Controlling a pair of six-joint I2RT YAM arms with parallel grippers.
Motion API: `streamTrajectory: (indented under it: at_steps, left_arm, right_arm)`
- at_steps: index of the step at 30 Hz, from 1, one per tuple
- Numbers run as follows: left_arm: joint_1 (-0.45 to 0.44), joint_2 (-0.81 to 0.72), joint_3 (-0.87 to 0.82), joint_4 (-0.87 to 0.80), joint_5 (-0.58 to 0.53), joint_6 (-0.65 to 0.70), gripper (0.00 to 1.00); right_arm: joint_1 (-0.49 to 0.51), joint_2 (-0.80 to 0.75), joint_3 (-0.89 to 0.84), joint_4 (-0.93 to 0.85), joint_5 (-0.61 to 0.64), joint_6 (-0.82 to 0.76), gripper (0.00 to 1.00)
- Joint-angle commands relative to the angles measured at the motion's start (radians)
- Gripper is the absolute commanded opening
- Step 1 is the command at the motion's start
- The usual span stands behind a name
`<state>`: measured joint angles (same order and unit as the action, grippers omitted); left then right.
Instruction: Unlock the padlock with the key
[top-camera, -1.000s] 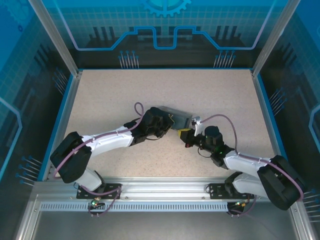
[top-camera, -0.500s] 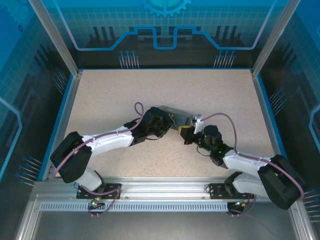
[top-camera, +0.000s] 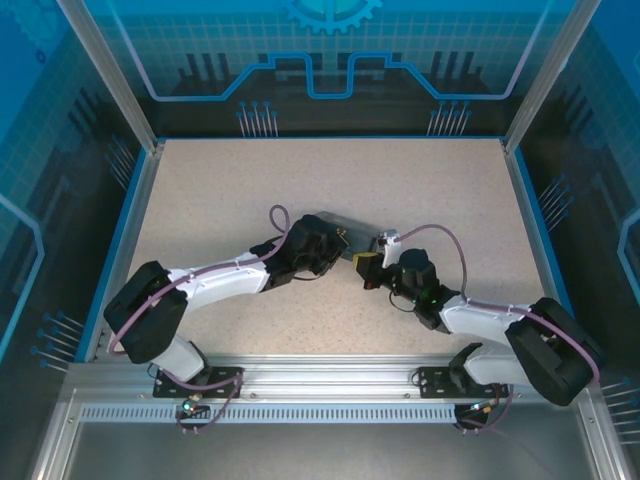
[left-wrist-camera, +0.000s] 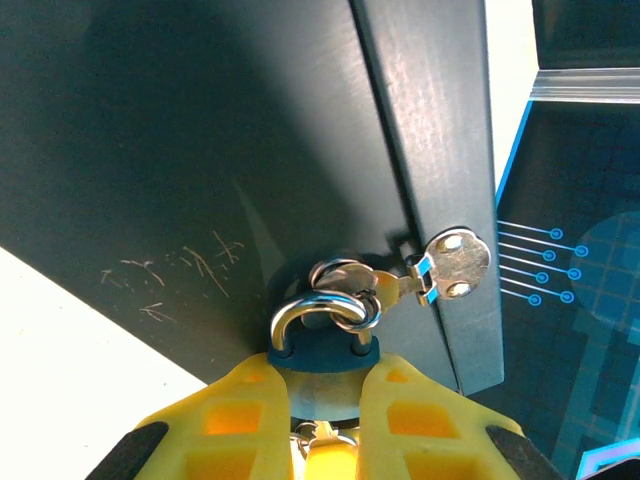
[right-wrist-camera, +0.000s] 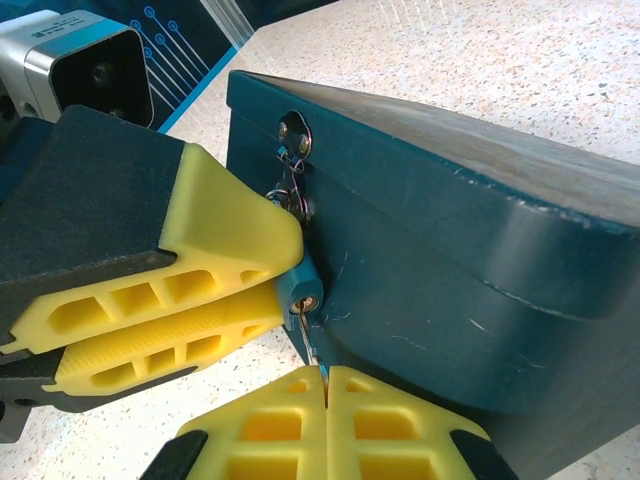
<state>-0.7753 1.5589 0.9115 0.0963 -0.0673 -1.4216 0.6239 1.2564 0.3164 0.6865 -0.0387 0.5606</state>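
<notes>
yellow right gripper (right-wrist-camera: 326, 372) tight on key (right-wrist-camera: 306, 338), left gripper (left-wrist-camera: 325, 372) around padlock (left-wrist-camera: 322, 347)

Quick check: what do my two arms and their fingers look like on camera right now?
Left arm and right arm match: white links between bulky black joints, each trailed by a looping purplish cable. Fingers are yellow plastic with hollow ribbed cut-outs and black mounts.

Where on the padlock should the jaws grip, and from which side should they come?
Grip the padlock by the two sides of its blue body, coming sideways along the box front. Its shackle is hooked through the hasp ring, and the keyhole end must stay free for the key.
</notes>
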Motion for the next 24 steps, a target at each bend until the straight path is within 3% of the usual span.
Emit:
streamTrajectory:
  at_steps: [1,24]
  left_arm:
    - [-0.009,0.0,-0.004,0.077,0.003,-0.015,0.12]
    - [-0.009,0.017,-0.005,0.083,0.011,-0.018,0.12]
  right_arm:
    - [0.018,-0.003,0.02,0.025,0.039,0.01,0.0]
    - [0.02,-0.009,0.023,0.027,0.062,0.032,0.0]
